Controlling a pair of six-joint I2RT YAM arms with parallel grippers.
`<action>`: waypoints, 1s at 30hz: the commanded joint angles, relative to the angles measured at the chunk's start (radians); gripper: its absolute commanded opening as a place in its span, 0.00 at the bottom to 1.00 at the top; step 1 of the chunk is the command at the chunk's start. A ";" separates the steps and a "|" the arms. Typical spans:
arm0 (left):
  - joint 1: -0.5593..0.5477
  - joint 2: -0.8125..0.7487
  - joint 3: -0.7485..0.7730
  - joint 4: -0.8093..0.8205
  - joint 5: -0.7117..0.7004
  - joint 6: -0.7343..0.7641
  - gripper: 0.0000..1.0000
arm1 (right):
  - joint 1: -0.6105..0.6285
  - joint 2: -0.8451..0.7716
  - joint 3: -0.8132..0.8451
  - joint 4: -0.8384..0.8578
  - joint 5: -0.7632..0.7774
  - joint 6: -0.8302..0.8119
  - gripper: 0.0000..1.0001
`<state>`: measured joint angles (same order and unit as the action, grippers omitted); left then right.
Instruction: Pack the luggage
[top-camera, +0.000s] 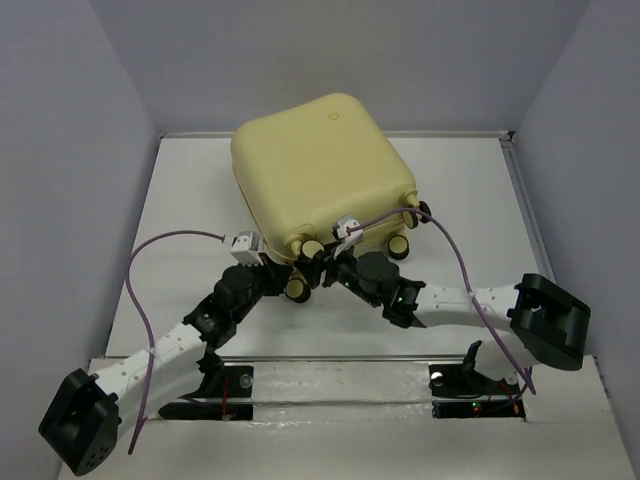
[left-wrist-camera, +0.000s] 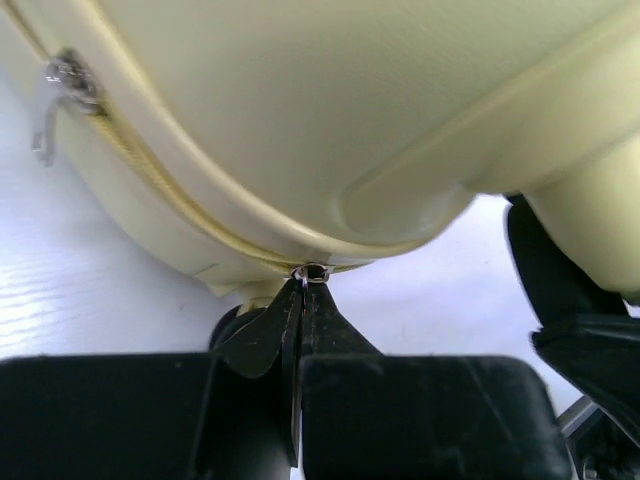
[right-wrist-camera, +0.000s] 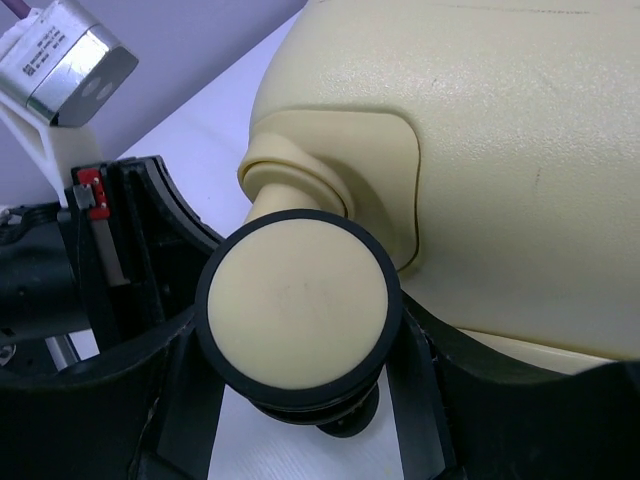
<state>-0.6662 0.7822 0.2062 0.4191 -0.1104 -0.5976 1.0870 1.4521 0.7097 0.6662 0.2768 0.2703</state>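
Left gripper (left-wrist-camera: 305, 292) is pinched shut on a small metal zipper pull (left-wrist-camera: 312, 272) at the bottom of the zip seam, where the curved edge of the luggage (top-camera: 320, 160) comes closest to its wrist camera. A second pull (left-wrist-camera: 58, 85) hangs further along that seam, up to the left. Right gripper (right-wrist-camera: 300, 352) clasps a caster wheel (right-wrist-camera: 298, 315) (cream face, black rim), one finger against either side of it. From above, the pale yellow luggage lies closed on the white tabletop (top-camera: 470, 200), near the middle and towards the back wall, its wheeled edge facing the arms. Both grippers meet at that edge, just beside each other.
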 joint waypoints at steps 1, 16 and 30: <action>0.019 -0.061 0.067 -0.185 -0.267 -0.044 0.06 | -0.004 -0.131 -0.079 0.085 0.048 0.024 0.07; 0.167 -0.078 0.091 -0.261 -0.399 -0.056 0.06 | -0.004 -0.302 -0.176 0.016 0.021 0.018 0.07; 0.324 -0.368 0.257 -0.295 -0.289 -0.125 0.58 | 0.033 -0.178 -0.067 0.026 -0.068 -0.006 0.07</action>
<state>-0.4171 0.6052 0.3183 0.0753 -0.1390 -0.7410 1.0943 1.2430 0.5583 0.6140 0.2474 0.2718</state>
